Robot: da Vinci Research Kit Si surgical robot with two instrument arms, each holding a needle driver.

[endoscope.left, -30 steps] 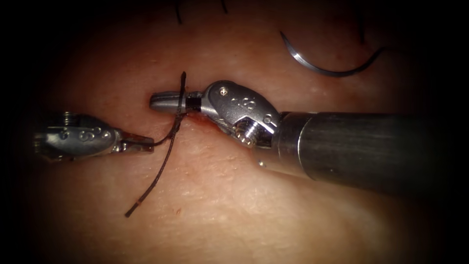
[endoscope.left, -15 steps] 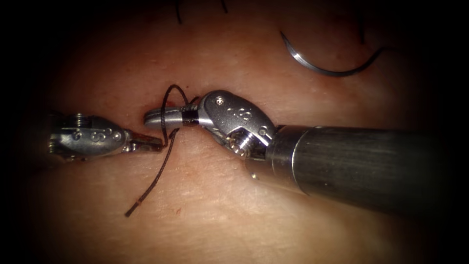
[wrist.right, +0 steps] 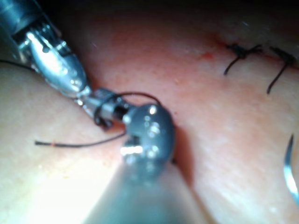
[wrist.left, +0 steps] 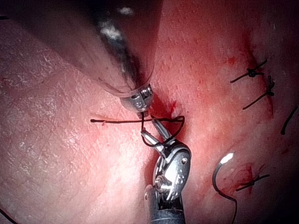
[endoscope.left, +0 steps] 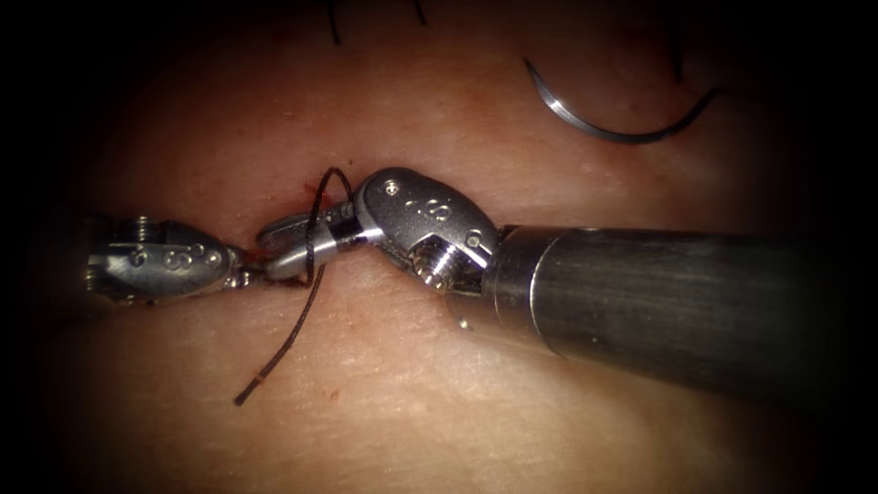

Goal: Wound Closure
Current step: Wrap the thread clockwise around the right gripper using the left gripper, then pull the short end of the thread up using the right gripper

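Note:
My right tool (endoscope.left: 274,247) comes in from the right, jaws slightly open, and a loop of dark thread (endoscope.left: 315,197) is wrapped around them. Its tips meet the left tool (endoscope.left: 254,274), which is shut on the thread just left of the cut. The thread's free tail (endoscope.left: 283,348) lies on the tissue (endoscope.left: 412,402) and ends at the lower left. The curved needle (endoscope.left: 604,128) lies loose on the tissue at the upper right, held by neither tool. In the left wrist view the left tool (wrist.left: 141,111) pinches the thread above the right tool (wrist.left: 150,138).
Red fluid (endoscope.left: 291,192) marks the tissue beside the loop. Finished stitches with cut ends (wrist.left: 254,72) (wrist.right: 240,51) lie further along the cut. The needle (wrist.left: 217,179) (wrist.right: 289,172) rests beside one of them. The right tool's thick shaft (endoscope.left: 658,293) spans the right half.
The right tool moved left and tipped down, and its jaws opened. The left tool came right to meet it. The upright thread end curled into a loop around the right jaws.

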